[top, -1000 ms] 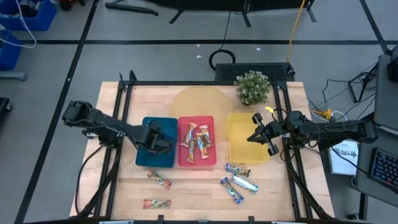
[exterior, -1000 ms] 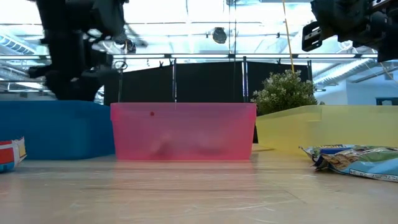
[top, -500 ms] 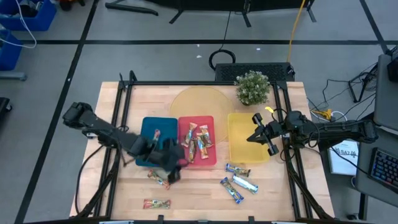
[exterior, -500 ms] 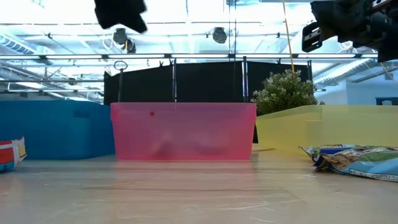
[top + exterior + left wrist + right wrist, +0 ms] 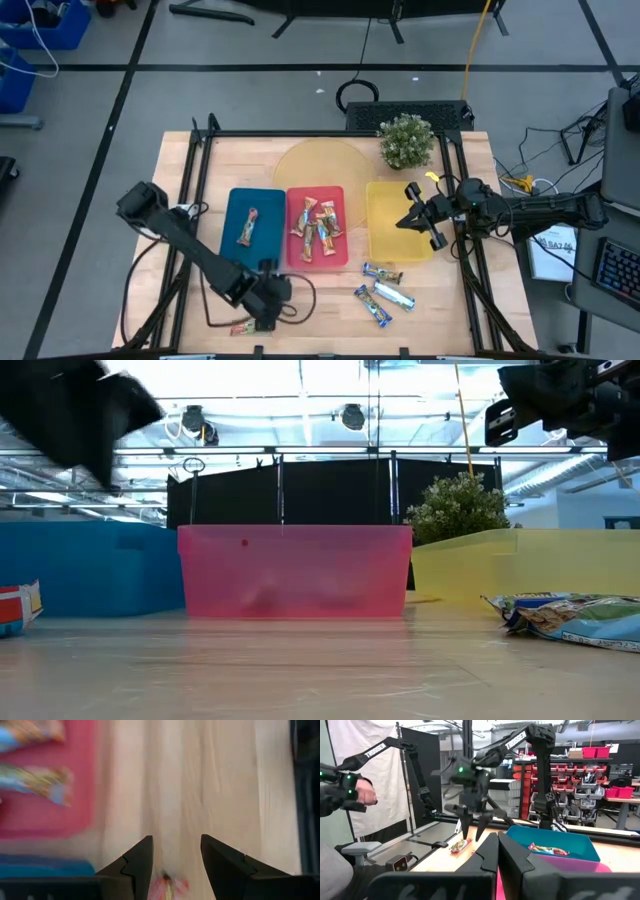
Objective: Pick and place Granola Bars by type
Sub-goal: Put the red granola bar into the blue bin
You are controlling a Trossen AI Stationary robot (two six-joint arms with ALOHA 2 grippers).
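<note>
My left gripper [image 5: 264,300] is open and hangs low over the table's near part. A red-green bar [image 5: 168,887] lies on the wood between its fingertips, and I see no touch. The right wrist view shows that gripper [image 5: 472,838] just above the bar [image 5: 461,845]. Another red-green bar [image 5: 250,327] lies by the near edge, and one [image 5: 247,227] lies flat in the blue tray [image 5: 268,205]. Several orange-gold bars [image 5: 316,224] lie in the red tray [image 5: 296,256]. Three blue-silver bars [image 5: 385,292] lie on the table. My right gripper [image 5: 412,217] is shut and waits over the yellow tray [image 5: 385,200].
A potted plant [image 5: 406,140] and a round pale mat [image 5: 320,165] are at the far side. A black frame [image 5: 330,134] runs round the table. In the right wrist view a person's hand [image 5: 364,794] shows beyond the table's left. Bare wood lies between the trays and the near edge.
My left gripper has left the blue tray and swung toward the near edge, coming down over a red-green bar on the wood. Where it stood, a red-green bar now shows lying in the blue tray.
</note>
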